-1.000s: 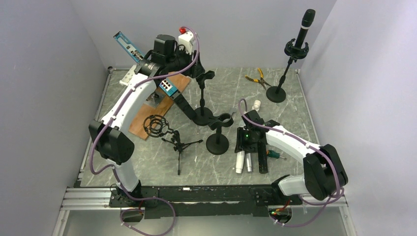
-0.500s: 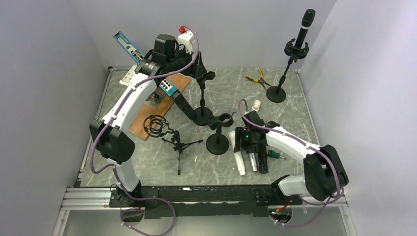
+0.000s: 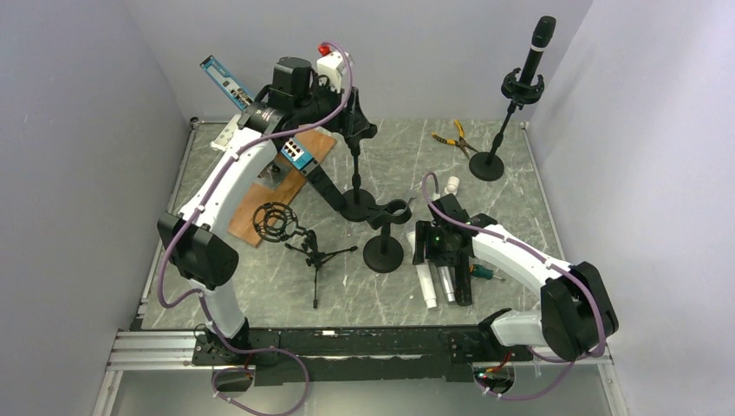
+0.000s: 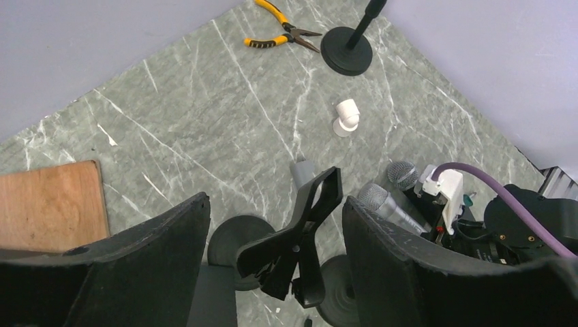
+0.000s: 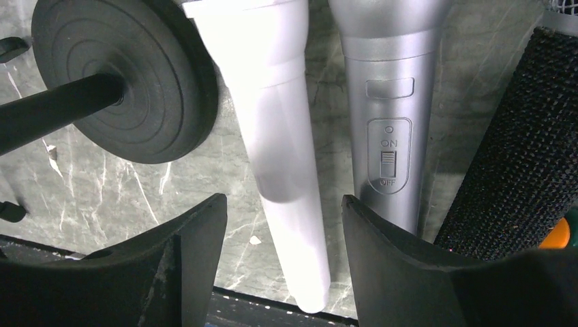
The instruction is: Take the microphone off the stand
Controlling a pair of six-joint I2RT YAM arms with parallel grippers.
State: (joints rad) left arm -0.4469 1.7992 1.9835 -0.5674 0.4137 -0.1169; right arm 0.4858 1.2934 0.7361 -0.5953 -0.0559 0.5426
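Lying more skewed than before, white microphone (image 5: 279, 136) beside silver microphone (image 5: 388, 122) at 5 o'clock, right fingers (image 5: 184, 272) wide over both, left fingers (image 4: 136, 259) wide flanking stand clip (image 4: 303, 238).

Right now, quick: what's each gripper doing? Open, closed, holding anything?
Left gripper: open, holding nothing; the empty mic clip shows between its jaws, untouched.
Right gripper: open, holding nothing; its jaws straddle the white microphone.

Matt silver mic (image 5: 388, 82), marble-look tbl (image 4: 204, 102)
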